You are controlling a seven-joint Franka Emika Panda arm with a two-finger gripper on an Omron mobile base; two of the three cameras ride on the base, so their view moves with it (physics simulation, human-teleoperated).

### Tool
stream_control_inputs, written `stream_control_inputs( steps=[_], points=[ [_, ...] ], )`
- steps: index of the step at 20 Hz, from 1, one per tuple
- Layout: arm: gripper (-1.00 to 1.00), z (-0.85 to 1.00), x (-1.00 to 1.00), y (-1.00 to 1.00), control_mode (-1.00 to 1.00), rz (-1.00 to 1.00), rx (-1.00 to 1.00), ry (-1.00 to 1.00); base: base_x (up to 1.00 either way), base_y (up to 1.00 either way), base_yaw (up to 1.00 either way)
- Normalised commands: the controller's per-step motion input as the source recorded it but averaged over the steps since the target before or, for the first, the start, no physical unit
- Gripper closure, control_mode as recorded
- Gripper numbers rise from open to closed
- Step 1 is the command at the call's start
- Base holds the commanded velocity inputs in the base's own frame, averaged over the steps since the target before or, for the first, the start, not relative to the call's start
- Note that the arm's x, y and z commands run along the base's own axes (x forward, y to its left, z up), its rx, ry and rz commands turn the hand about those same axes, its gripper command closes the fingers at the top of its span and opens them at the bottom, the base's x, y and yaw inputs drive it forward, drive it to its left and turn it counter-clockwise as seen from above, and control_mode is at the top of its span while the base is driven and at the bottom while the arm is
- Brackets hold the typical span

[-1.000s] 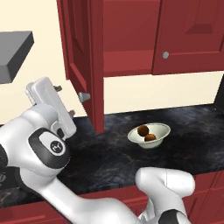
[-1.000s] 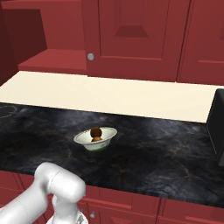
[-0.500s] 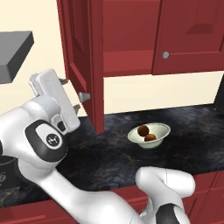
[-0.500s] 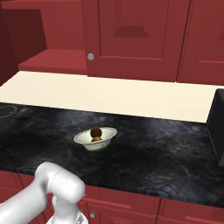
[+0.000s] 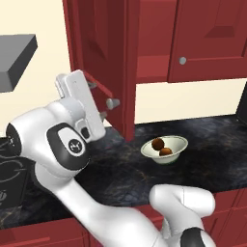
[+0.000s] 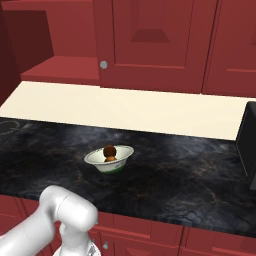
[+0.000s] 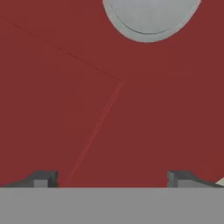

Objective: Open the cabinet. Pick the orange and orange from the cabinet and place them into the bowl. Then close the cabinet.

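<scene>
- Orange fruit, both oranges (image 5: 161,147), sit in the bowl (image 5: 179,143) on the desk (image 5: 212,144), right of centre.
- Closing step, I judge: cabinet (image 5: 99,53) door stands open, upper centre.
- End effector (image 5: 107,109) fingers spread apart, gripping nothing, against the door by its knob (image 7: 148,19); next, push it shut.

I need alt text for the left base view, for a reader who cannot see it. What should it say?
A white robot arm holds its gripper up close to the grey knob of an open dark red cabinet door. On the black counter to the right, a cream bowl holds two oranges.
</scene>
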Motion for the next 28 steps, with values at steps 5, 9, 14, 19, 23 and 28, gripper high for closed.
stream_control_inputs(
  steps=[5,9,14,19,23,28],
  points=[
    [-1.00,0.00,0.02,-0.66,-1.00,-0.01,0.00,-0.01,0.00,0.00,0.00],
    [-1.00,0.00,0.18,-0.61,-1.00,0.00,0.00,-0.07,0.00,0.00,0.00],
    [-1.00,0.08,0.36,-0.56,-1.00,0.00,0.00,-0.11,0.00,0.00,0.00],
    [-1.00,0.05,0.63,-0.52,-1.00,0.00,0.00,-0.08,0.00,0.00,0.00],
    [-1.00,0.00,0.81,-0.42,-1.00,0.03,0.01,-0.04,0.00,0.00,0.00],
    [-1.00,0.00,0.87,-0.38,-1.00,0.04,0.01,-0.04,0.00,0.00,0.00]
  ],
)
